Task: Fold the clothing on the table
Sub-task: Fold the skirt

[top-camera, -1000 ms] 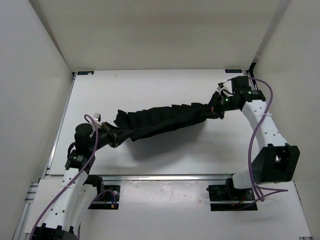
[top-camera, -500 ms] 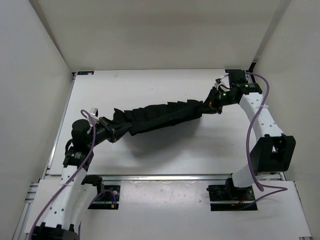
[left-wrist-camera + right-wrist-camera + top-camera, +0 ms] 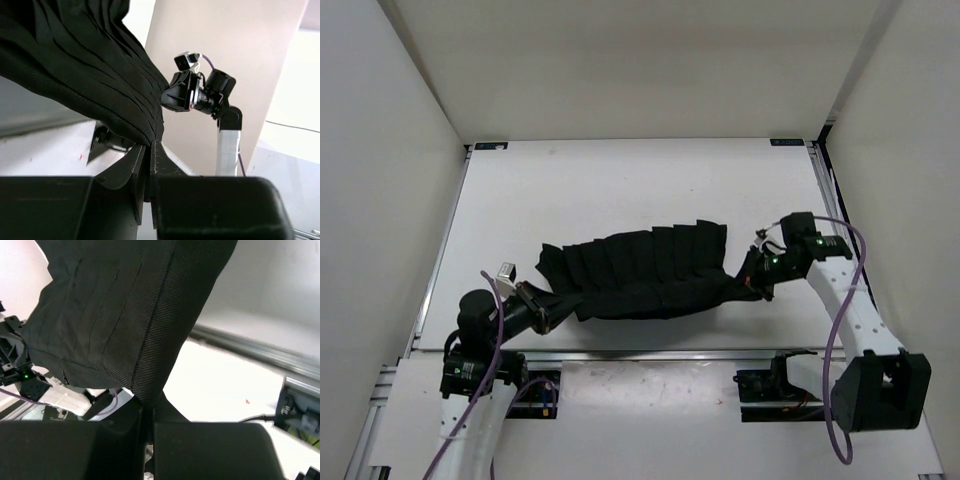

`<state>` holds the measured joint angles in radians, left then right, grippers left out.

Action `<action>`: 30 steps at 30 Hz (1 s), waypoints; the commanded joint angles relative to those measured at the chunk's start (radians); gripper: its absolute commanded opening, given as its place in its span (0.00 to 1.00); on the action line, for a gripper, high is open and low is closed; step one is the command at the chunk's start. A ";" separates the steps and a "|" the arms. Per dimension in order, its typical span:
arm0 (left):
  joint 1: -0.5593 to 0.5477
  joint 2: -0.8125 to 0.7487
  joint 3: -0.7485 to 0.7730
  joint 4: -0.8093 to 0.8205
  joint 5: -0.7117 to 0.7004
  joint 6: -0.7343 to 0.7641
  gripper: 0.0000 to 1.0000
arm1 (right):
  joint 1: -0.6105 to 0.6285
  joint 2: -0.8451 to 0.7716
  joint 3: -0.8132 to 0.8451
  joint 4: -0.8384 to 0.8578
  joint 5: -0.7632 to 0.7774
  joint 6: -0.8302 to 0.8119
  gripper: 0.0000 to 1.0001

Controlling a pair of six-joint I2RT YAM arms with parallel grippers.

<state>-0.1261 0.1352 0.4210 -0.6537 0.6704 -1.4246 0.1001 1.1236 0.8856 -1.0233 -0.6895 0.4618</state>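
Note:
The clothing (image 3: 645,272), a black pleated skirt-like garment, stretches across the near part of the white table (image 3: 620,180) between both arms. My left gripper (image 3: 552,310) is shut on its left end, and the wrist view shows the fabric (image 3: 95,75) pinched between the jaws of that gripper (image 3: 150,150). My right gripper (image 3: 748,278) is shut on the right end, where the cloth (image 3: 130,315) hangs from the closed jaws of the gripper (image 3: 149,407). The garment's far edge lies spread on the table. The near edge is held between the two grippers.
A metal rail (image 3: 640,353) runs along the table's near edge, just in front of the garment. White panels (image 3: 390,150) wall the left, far and right sides. The arm bases (image 3: 775,385) sit below the rail.
Both grippers have carried the garment's ends toward the near edge. The garment, earlier a stretched narrow band, now lies wider with its pleats spread.

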 commanded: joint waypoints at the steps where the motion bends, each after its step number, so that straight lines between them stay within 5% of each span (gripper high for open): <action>1: -0.015 -0.035 0.010 -0.124 0.011 -0.019 0.00 | -0.026 -0.089 -0.056 -0.049 0.024 -0.011 0.00; 9: 0.000 0.003 0.021 -0.046 0.040 -0.052 0.00 | -0.077 -0.088 0.028 -0.066 0.004 -0.028 0.00; 17: 0.029 0.044 -0.011 0.094 0.051 -0.120 0.00 | -0.068 0.166 0.300 -0.035 0.027 -0.046 0.00; 30: 0.043 0.150 -0.039 0.265 -0.009 -0.192 0.00 | -0.030 0.464 0.496 0.011 0.077 -0.077 0.00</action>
<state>-0.0994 0.2604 0.3801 -0.4664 0.6968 -1.5913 0.0978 1.5551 1.2873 -1.0721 -0.7029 0.4145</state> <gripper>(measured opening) 0.173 0.035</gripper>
